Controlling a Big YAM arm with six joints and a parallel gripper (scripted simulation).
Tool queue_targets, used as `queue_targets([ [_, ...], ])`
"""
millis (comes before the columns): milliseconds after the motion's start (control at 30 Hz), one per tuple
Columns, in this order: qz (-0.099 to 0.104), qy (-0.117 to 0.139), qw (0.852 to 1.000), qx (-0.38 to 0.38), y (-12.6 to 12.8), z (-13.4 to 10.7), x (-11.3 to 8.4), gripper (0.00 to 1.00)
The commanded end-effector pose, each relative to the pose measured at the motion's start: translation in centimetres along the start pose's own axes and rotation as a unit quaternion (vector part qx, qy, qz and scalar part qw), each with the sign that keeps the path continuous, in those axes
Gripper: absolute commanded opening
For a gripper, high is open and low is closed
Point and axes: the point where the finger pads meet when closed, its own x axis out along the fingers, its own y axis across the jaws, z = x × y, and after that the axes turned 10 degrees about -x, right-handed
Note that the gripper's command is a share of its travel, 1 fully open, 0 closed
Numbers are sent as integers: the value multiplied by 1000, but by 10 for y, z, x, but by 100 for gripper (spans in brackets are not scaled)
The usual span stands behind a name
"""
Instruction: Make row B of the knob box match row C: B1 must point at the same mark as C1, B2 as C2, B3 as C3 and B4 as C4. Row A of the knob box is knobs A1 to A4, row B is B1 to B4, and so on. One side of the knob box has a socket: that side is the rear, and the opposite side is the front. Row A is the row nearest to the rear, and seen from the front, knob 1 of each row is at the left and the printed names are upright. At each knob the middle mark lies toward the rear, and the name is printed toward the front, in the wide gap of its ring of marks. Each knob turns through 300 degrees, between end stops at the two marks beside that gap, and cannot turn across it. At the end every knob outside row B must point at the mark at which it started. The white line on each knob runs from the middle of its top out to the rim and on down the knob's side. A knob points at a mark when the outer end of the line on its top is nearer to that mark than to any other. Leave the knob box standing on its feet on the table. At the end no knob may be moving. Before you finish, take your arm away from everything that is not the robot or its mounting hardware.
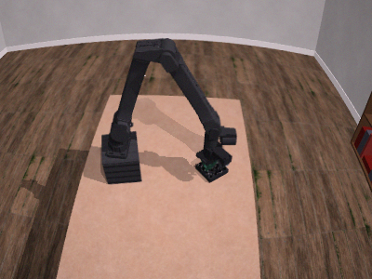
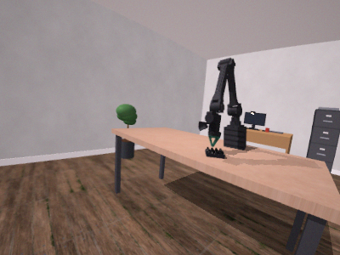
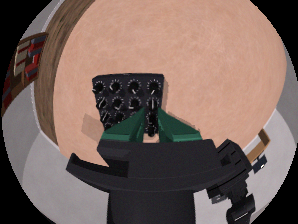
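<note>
Our jaws (image 1: 210,164) (image 2: 212,145) stand most of the way closed, a narrow gap left between the green tips, and we see nothing clamped in it. One knob (image 3: 152,103) sits in line with that gap, at or just past the tips, its white line running lengthwise between the two fingers rather than across from one to the other. Whether the pads touch its sides, we cannot tell.

That is the relation the coming move turns on: the gap must sit centred on this knob before we twist, with both pads down beside it and the neighbours left alone. The rest of its column runs on away from the jaws and back under them; the other three columns lie off toward the left finger as the wrist view shows it, so a sideways drift that way could nudge a knob that has to keep its mark.

Around and beneath the jaws is the knob box (image 1: 211,179) (image 2: 215,155) (image 3: 129,76), upright on the worktop (image 1: 163,223) (image 2: 263,170) (image 3: 200,50). We cannot read the names or find the socket, so we would confirm that this is a row B knob before turning it. Farther out, the arm (image 1: 195,90) (image 2: 219,87) arches from above the jaws back to its base block (image 1: 123,169) (image 2: 235,138), well apart from the box
</note>
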Motion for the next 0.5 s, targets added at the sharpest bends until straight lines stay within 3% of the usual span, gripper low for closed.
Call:
queue_targets([
  [0, 1, -4, 1000, 2, -1, 6, 5, 18],
  [467, -2, -1, 1000, 2, -3, 1, 6, 18],
])
